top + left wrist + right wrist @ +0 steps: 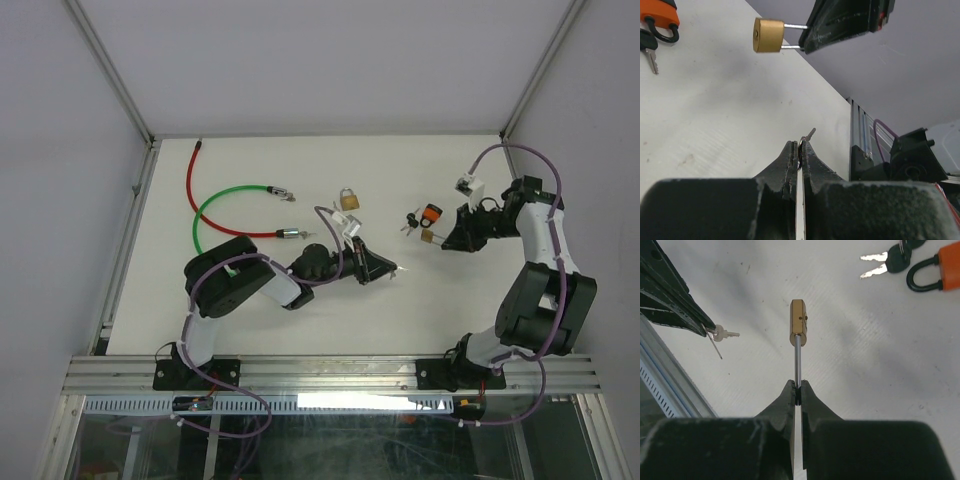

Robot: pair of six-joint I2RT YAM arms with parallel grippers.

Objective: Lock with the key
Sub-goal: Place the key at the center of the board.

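Left tool (800, 146) closed on the key (810, 133), right tool (799, 388) pinching the brass padlock (799, 322) by its shackle, lock at the key's 11 o'clock in the left wrist view, apart: both grips thin, so key may twist or lock swing on contact and miss the keyway.

The upper-centre padlock (799, 322) was brass-gold, the upper-right padlock (949, 267) orange with a black shackle. A red cable (190, 185) and a green cable (215, 198) lay on a white table (300, 320).

White desk (250, 320) in a pale-walled enclosure
Lilac-grey walls (330, 60) meet at aluminium corner posts (112, 75); a slotted aluminium rail (330, 372) runs along the near edge
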